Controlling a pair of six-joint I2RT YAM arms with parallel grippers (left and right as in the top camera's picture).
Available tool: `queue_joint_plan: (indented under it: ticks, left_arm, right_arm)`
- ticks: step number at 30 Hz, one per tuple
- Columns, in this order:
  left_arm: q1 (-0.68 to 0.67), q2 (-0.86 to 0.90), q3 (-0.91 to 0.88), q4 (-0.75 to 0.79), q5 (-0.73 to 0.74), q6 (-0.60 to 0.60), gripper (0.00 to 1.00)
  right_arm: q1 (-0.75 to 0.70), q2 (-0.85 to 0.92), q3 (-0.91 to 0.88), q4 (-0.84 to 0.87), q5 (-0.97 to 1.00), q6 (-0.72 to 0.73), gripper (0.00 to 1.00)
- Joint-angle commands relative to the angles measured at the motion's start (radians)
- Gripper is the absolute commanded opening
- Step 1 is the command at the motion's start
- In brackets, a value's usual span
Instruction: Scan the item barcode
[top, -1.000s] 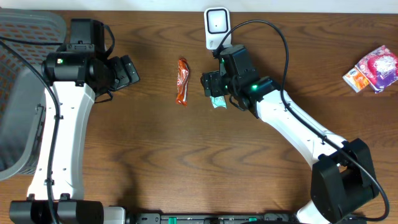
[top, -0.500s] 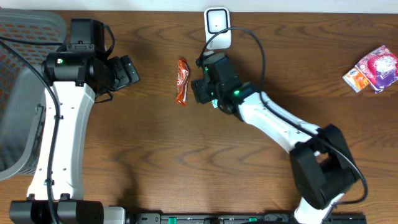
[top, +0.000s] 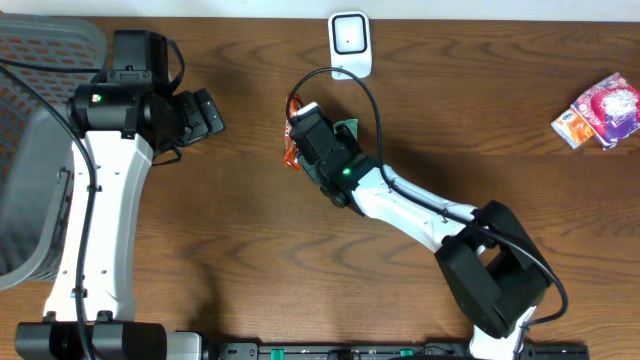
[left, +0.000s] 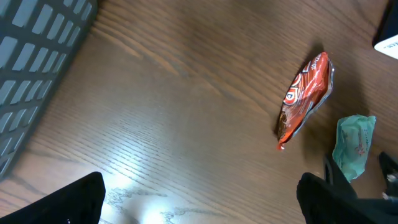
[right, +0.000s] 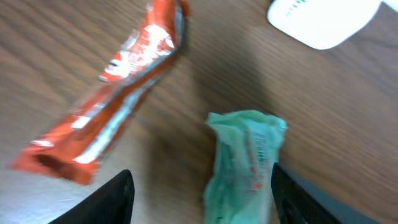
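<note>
Both left gripper and right gripper gape; packet, lower centre, seems light, crinkly: pinch across its middle.

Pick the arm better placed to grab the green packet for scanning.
Right. Its open claw straddles the green packet, beside the orange wrapper and near the white scanner. The left claw, open too, hangs well off to the side.

Dark wood-grain table, grey plastic basket at its left edge.
</note>
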Motion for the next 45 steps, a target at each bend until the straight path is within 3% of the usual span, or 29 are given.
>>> queue_joint_plan:
  ticks: [1, 17, 20, 25, 36, 45]
  left_arm:
    - [0.002, -0.011, 0.008, -0.003, -0.009, -0.005, 0.98]
    - [0.002, -0.011, 0.008, -0.003, -0.009, -0.005, 0.98]
    - [0.002, -0.011, 0.008, -0.003, -0.009, -0.005, 0.98]
    - [0.002, -0.011, 0.008, -0.003, -0.009, -0.005, 0.98]
    - [0.002, -0.011, 0.008, -0.003, -0.009, -0.005, 0.98]
    - [0.002, -0.011, 0.008, -0.003, -0.009, -0.005, 0.98]
  right_arm:
    - [-0.001, 0.064, 0.0, -0.002, 0.136, -0.037, 0.68]
    - [-0.039, 0.201, 0.0, -0.009, 0.197, -0.048, 0.61]
    - [-0.057, 0.204, 0.0, -0.028, 0.196, -0.03, 0.5]
    - [-0.079, 0.182, 0.008, -0.038, 0.154, 0.034, 0.24]
    - [-0.209, 0.027, 0.115, -0.171, -0.377, 0.103, 0.01]
    - [-0.441, -0.01, 0.136, -0.214, -1.009, 0.245, 0.01]
